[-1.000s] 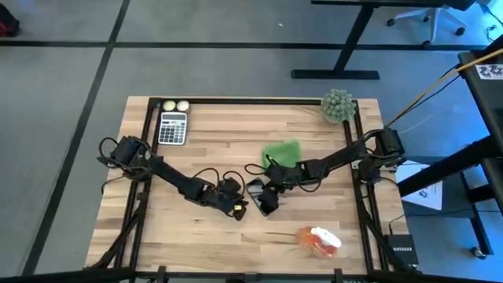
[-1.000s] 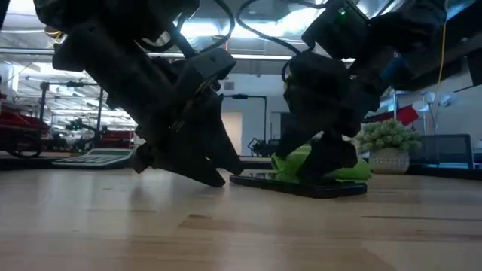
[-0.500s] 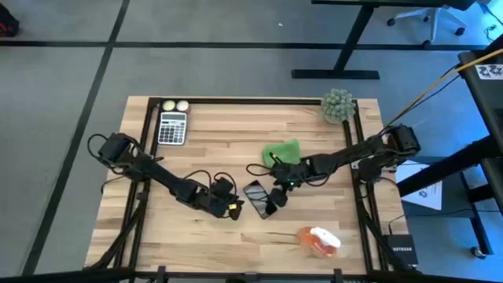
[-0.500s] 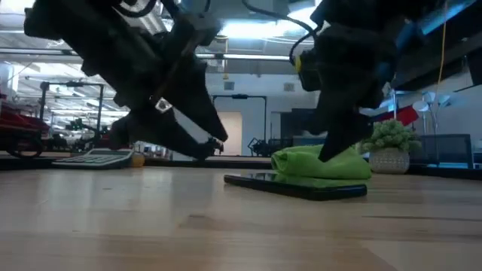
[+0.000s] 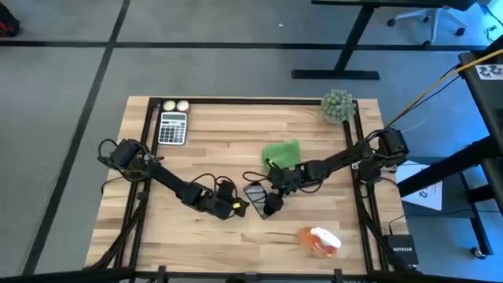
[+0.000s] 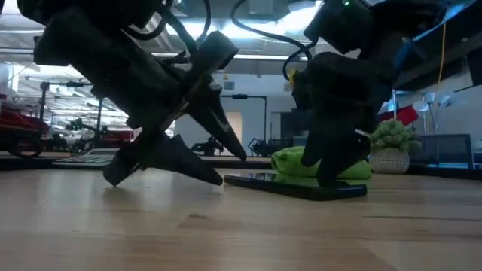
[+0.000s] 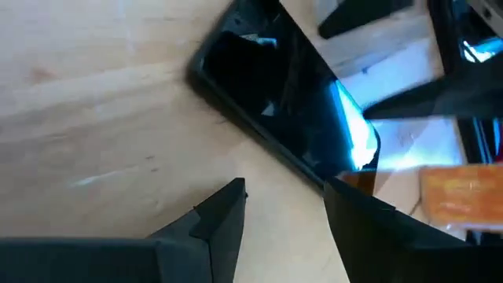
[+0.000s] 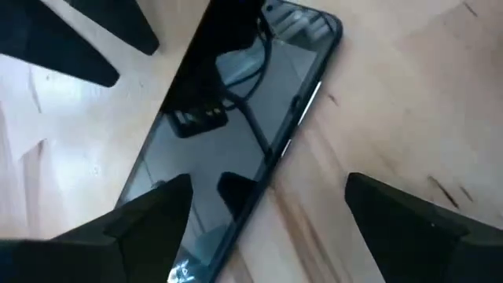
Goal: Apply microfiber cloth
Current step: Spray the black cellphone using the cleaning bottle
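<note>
On the wooden table (image 5: 204, 149) we see the microfiber cloth (image 5: 281, 152) bunched just behind the black phone (image 5: 255, 192). Our left hand (image 7: 279, 208) and right hand (image 8: 263, 208) both stand spread open, the left beside the phone and the right over it, holding nothing.

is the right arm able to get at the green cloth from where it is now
Probably yes. The right gripper hangs open over the phone, and the microfiber cloth lies just behind it on the table, uncovered. Nothing sits between them; the left gripper is on the phone's other side.
</note>
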You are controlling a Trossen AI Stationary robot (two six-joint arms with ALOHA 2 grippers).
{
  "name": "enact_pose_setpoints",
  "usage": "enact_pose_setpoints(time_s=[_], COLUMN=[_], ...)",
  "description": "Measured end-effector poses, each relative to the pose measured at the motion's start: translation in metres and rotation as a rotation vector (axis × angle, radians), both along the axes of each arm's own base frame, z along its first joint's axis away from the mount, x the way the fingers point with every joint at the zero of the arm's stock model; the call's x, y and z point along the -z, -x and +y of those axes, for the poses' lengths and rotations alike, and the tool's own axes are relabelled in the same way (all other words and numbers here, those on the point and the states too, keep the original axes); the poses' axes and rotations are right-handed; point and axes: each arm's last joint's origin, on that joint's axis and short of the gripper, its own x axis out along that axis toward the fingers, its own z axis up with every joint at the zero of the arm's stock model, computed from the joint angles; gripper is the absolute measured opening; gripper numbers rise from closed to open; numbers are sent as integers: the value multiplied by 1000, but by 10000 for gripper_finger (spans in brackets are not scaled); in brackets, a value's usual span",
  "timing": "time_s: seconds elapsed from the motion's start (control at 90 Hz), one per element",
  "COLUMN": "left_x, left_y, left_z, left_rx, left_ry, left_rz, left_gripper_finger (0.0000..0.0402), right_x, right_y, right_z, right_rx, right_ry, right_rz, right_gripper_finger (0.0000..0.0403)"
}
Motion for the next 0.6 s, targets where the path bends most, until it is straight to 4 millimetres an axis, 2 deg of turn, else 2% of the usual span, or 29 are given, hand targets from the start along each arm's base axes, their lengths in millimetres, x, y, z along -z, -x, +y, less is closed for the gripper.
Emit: enact_pose_setpoints(time_s=[0.311, 0.522, 0.6], left_x=[0, -7, -4], left_y=[-6, -15, -18], left_z=[11, 15, 20], left_rx=[30, 27, 30], left_ry=[47, -94, -128], left_rz=[29, 8, 23], left_gripper_finger=[156, 156, 156], right_x=[-1, -2, 5], right_y=[-2, -8, -10], right_z=[3, 9, 14], right_rx=[8, -29, -17], right_ry=[-2, -134, -166], right_rz=[-19, -69, -68], right_gripper_finger=[325, 325, 325])
